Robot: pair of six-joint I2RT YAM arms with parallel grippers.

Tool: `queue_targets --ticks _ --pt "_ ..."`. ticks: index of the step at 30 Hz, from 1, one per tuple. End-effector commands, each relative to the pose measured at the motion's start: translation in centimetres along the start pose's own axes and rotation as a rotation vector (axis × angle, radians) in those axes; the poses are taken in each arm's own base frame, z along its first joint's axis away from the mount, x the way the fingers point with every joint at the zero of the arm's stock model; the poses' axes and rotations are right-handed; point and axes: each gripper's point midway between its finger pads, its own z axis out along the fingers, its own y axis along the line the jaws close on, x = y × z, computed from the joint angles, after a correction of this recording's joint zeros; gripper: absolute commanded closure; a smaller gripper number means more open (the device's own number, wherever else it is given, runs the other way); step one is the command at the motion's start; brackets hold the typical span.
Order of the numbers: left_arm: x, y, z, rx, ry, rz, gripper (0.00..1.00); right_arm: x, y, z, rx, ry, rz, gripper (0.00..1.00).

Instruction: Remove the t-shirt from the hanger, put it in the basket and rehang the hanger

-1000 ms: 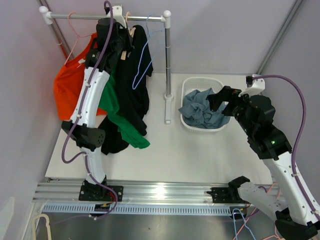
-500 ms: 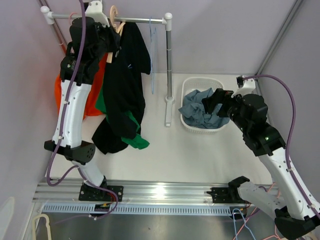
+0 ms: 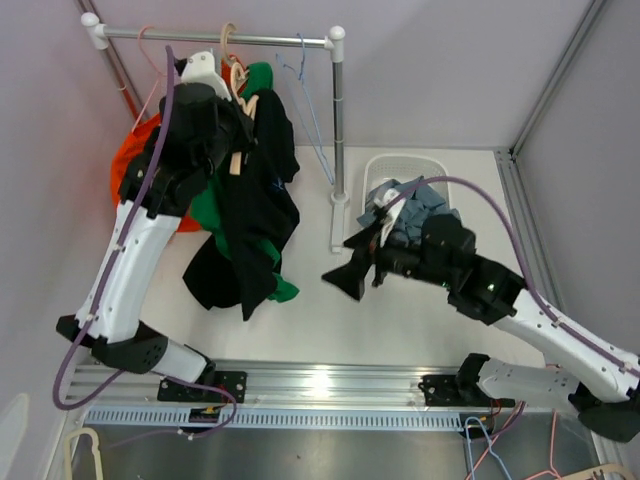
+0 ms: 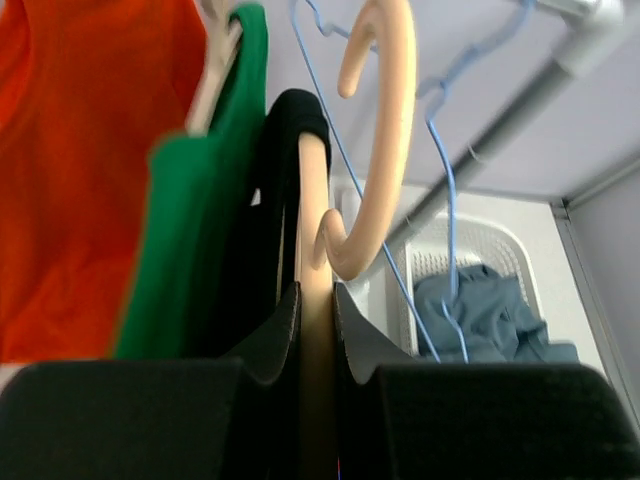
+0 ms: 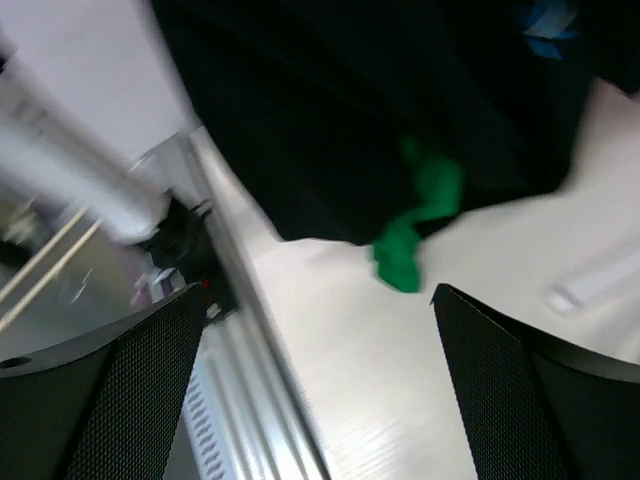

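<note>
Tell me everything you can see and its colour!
clothes rail: one, grey with white ends, back of table
black t-shirt: one, black, hanging under the rail
wooden hanger: one, beige, inside the black t-shirt
green shirt: one, green, beside the black t-shirt
orange top: one, orange, furthest left
blue wire hanger: one, blue, on the rail
pink wire hanger: one, pink, rail's left end
laundry basket: one, white, right of the rail
cloth: one, blue-grey, in the laundry basket
table: one, white, underneath
left gripper: one, black, shut on the wooden hanger
right gripper: one, black, open, above the table
</note>
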Motion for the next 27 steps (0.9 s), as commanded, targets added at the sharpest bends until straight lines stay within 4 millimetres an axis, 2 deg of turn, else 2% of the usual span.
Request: queue_targets --ticks 1,4,6,8,9,10,11,12,13,14,15,18,22,24,26,27 --pt "-2.4 0.2 -5.4 -0.039 -0.139 -0.104 0.99 0.2 6.8 1.5 -0.208 -0.075 -0.181 0.01" --pt "-1.1 -0.5 -7.4 0.009 -0.115 -0.133 0.99 1.7 8.6 3.3 -0.244 -0.087 -0.238 0.01" --pt "-0.3 -0.7 -8.2 0.037 -0.086 -0.148 0.99 1.4 10.6 4.2 -0.295 -0.137 -0.260 0.01" --pt "0.3 -0.6 -8.9 0.058 -0.074 -0.165 0.99 1.9 11.9 5.6 -0.326 -0.167 -0.290 0.00" --pt "0.3 -0.5 -9.3 0.059 -0.076 -0.172 0.99 2.5 13.2 6.0 -0.349 -0.173 -0.298 0.01" --pt "0.3 -0.4 -9.4 0.056 -0.076 -0.182 0.99 2.9 13.2 6.6 -0.328 -0.185 -0.312 0.01" --pt "0.3 -0.2 -9.8 0.058 -0.079 -0.189 1.00 2.1 13.9 7.0 -0.327 -0.237 -0.313 0.01" --pt "0.7 -0.1 -9.9 0.057 -0.073 -0.191 0.99 3.1 14.6 7.9 -0.333 -0.230 -0.320 0.01" --pt "0.7 0.0 -10.1 0.060 -0.074 -0.204 0.99 3.2 14.8 8.5 -0.331 -0.242 -0.322 0.00" --pt "1.0 -0.1 -10.2 0.066 -0.069 -0.208 0.99 2.4 15.3 8.9 -0.333 -0.288 -0.317 0.00" --pt "1.3 0.1 -10.4 0.072 -0.070 -0.212 1.00 3.3 15.5 10.0 -0.334 -0.279 -0.319 0.01" --pt "2.0 0.4 -10.6 0.071 -0.059 -0.218 0.99 3.2 17.1 11.5 -0.375 -0.300 -0.312 0.01" --pt "2.7 0.7 -10.6 0.067 -0.049 -0.218 0.99 2.7 19.0 12.3 -0.426 -0.326 -0.300 0.00" --pt "2.9 0.6 -10.8 0.076 -0.039 -0.227 0.99 2.4 18.9 13.0 -0.397 -0.337 -0.312 0.01" --pt "3.0 0.4 -11.2 0.088 -0.033 -0.230 0.99 2.0 19.1 13.2 -0.395 -0.358 -0.324 0.07" --pt "3.2 0.5 -11.2 0.087 -0.031 -0.227 0.99 1.8 19.2 13.3 -0.398 -0.365 -0.328 0.17"
